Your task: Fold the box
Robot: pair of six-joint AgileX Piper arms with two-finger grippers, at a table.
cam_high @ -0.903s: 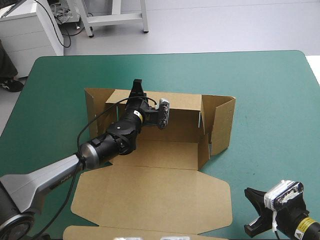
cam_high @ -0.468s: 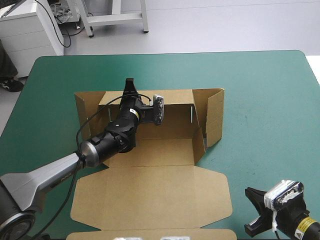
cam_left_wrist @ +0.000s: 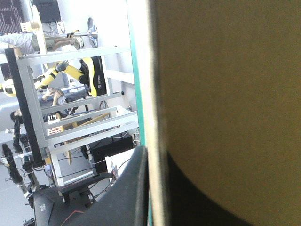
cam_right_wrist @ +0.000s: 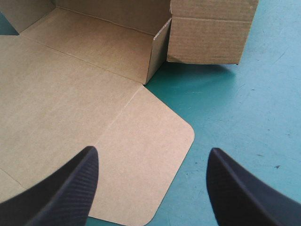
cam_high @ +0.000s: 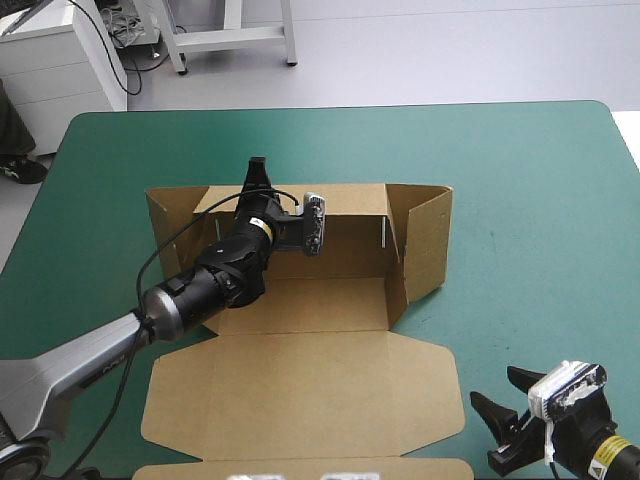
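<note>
— How is the left pincer [cam_high: 257, 170] seen?
— It is clamped on the far wall of the brown box [cam_high: 320, 300], at eleven o'clock of the tray. The board is pinched between the black fingers [cam_left_wrist: 134, 188].
— And the box?
— It is set mid-way on the teal-green surface [cam_high: 530, 180]. Walls are raised at twelve and three o'clock, and the lid [cam_high: 300, 395] is laid flat at six.
— The right pincer [cam_high: 500, 435]?
— It is spread wide at five o'clock, near the lid's rounded corner.

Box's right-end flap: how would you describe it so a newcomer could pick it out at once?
On the teal-green table lies a brown box, its lid flat toward the near edge. At the end farthest from the left gripper, one flap stands upright, splayed outward, unlike the flat lid.
</note>
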